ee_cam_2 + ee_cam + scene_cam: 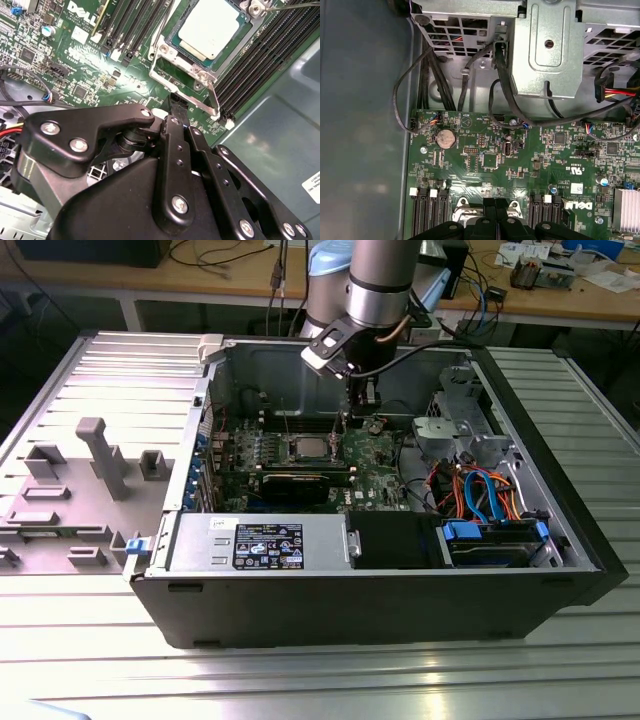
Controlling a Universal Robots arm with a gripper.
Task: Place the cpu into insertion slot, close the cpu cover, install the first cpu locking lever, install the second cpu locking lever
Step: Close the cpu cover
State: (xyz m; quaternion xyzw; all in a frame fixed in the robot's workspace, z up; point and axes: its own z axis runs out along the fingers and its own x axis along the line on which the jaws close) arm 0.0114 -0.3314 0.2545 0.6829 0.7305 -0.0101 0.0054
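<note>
Hovering low | cpu (309, 447) seated in insertion slot (291, 451), cpu cover (172, 70) lying around it | gripper (364, 408) toward exterior view's right, pinched narrow, empty | risk: tip slipping off thin locking lever (214, 97), scraping motherboard (95, 75).

white logo lettering (82, 14) on the motherboard (115, 85), black label (268, 545) on the power supply (195, 540)

A ribbed, pale metal table (320, 680) fills the bottom of the exterior view and runs up both sides, with soft patches of light on its grooves. At the left lies a grey moulded tray (50, 495) with upright blocks. Along the top edge stands a wooden workbench (200, 282) on white legs (128, 312), strewn with dark cables (215, 252) and, upper right, small clutter (545, 268); beneath it is shadow.
</note>
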